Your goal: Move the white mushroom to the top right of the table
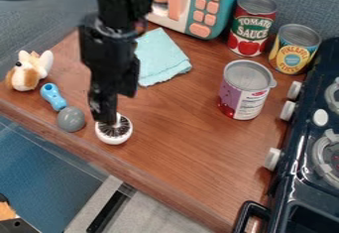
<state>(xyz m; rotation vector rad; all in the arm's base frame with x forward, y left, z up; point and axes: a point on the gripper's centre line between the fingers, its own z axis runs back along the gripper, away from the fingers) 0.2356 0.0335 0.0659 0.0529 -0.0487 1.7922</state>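
A white mushroom (119, 135) is sitting near the front edge of the wooden counter (185, 147), left of centre. It is probably going to be handling as a light, fairly firm toy, its curved outside slipping easily if pinched off-centre; the sides of its rim are offering the best hold. It is looking round and white-rimmed, its underside facing up and showing dark gills spreading like spokes. The black tool (106, 120) is hanging down right at its upper left side, partly covering it; I cannot tell whether it is gripping anything. A grey egg-shaped thing (71, 119) is lying just to the left. Behind, a pale blue cloth (159, 58) is lying flat. Three cans are standing toward the top right, so setting the mushroom down there will be needing care.
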